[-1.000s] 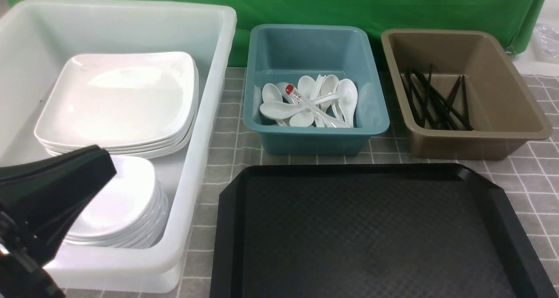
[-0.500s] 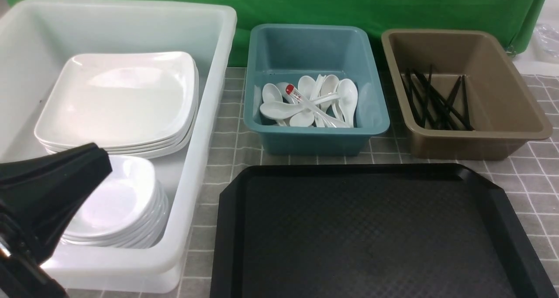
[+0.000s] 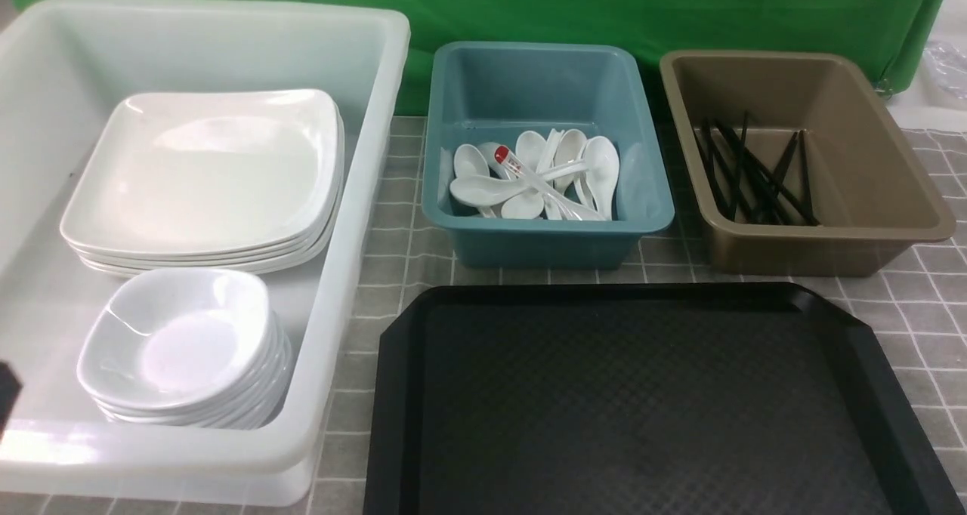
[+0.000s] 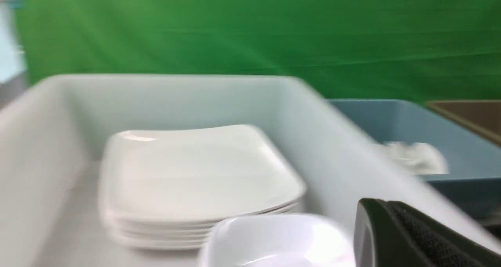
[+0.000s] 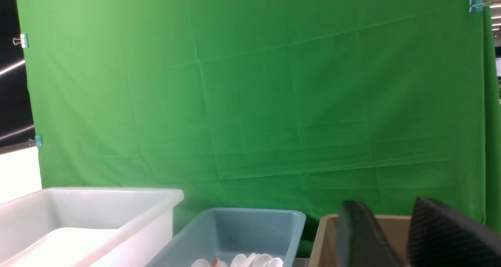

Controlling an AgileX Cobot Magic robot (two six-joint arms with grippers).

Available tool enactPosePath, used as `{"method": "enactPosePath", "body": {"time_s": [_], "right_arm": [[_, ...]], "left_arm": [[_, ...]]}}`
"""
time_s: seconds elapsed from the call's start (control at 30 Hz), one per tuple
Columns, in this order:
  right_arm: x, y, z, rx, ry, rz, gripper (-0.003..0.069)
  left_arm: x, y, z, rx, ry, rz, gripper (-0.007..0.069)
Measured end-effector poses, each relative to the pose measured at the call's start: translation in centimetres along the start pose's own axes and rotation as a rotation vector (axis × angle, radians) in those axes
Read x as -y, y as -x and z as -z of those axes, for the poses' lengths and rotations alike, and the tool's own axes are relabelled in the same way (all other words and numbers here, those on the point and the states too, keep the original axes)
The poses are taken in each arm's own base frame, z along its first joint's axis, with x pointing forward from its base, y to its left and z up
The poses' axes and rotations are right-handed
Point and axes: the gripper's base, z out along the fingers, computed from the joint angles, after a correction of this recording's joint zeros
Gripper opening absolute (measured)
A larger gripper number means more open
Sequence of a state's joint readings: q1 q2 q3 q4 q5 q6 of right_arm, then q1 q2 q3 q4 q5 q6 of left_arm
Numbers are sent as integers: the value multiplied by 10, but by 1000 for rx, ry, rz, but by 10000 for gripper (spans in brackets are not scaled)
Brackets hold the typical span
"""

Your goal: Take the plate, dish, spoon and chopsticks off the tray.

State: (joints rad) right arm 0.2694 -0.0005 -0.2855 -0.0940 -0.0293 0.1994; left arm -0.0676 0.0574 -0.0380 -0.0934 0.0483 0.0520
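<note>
1. Black tray (image 3: 650, 402) in the near foreground of the front view, lying flat on a grey checked tablecloth (image 3: 393, 258), textured surface bare.
2. On the left, a big white tub (image 3: 340, 273) holding a stack of large squarish white plates; top plate (image 3: 200, 171) resting level at the far end of the tub.
3. Nearer in the same tub, a stack of small white dishes (image 3: 185, 345), just in front of the plate stack.
4. Behind the tray, centre, a teal tub (image 3: 544, 243) with a jumble of white soup spoons; the spoon (image 3: 508, 160) with the red handle tip lying among them, red end toward the back left.
5. To the right of that, a brown tub (image 3: 823, 251) containing the chopsticks (image 3: 755, 171), black sticks criss-crossed along its floor.
6. Green backdrop (image 3: 604, 9) hanging behind all three tubs.
7. Left gripper (image 4: 411, 239) seen in its blurred wrist view, drawn back to the near left of the white tub, clear of the dishes; jaws fully closed, nothing held.
8. Right gripper (image 5: 395, 235) seen in its wrist view as two dark fingers with a narrow gap between, nothing in the gap, aimed toward the brown tub and the backdrop.
</note>
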Motion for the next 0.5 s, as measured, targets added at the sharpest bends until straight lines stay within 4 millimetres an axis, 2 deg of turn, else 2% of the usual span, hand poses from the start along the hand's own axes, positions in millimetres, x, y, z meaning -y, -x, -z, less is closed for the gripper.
{"method": "enactPosePath", "body": {"time_s": [0.1,0.3,0.5], "right_arm": [[0,0,0,1,0,0,235],[0,0,0,1,0,0,236],[0,0,0,1,0,0,237]], "left_arm": [[-4,-10,3,4,60,0,10],[-5,-24,4,-127,79,2,10],[-5,-26,5,-142,78,3,10]]}}
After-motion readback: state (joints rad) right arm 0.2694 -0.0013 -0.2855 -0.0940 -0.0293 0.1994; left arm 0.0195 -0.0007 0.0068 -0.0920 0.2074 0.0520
